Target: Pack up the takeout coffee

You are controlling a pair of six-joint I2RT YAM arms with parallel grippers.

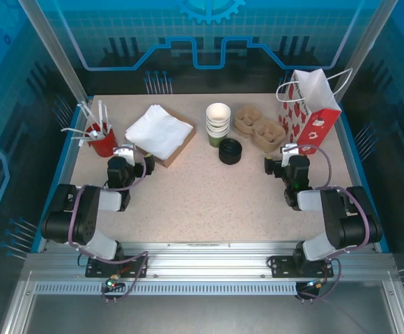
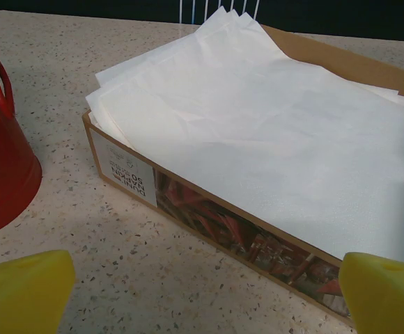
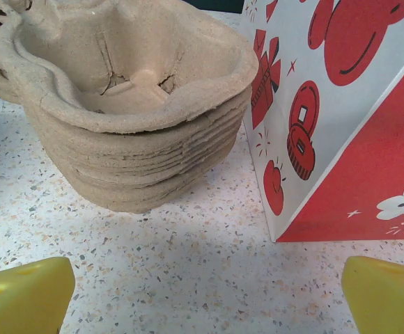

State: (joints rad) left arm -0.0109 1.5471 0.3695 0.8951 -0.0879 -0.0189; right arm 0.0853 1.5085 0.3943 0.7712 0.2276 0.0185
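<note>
The takeout coffee cups are in view. A stack of lidless cream-rimmed green cups (image 1: 218, 124) stands at the back middle of the table, with a loose stack of black lids (image 1: 230, 151) just in front of it. The red-and-white gift bag (image 1: 312, 111) (image 3: 348, 118) stands upright at the back right. My left gripper (image 1: 123, 154) (image 2: 209, 296) is open over bare table, facing the napkin box. My right gripper (image 1: 290, 149) (image 3: 209, 296) is open too, low over the table in front of the gap between the bag and the pulp trays. Nothing sits between either pair of yellow fingers.
A stack of pulp cup carriers (image 1: 259, 127) (image 3: 132, 104) sits between the cups and the bag. A cardboard box of white napkins (image 1: 159, 133) (image 2: 258, 153) lies at the back left. A red bucket (image 1: 103, 139) (image 2: 0, 174) holding white stirrers stands left of it.
</note>
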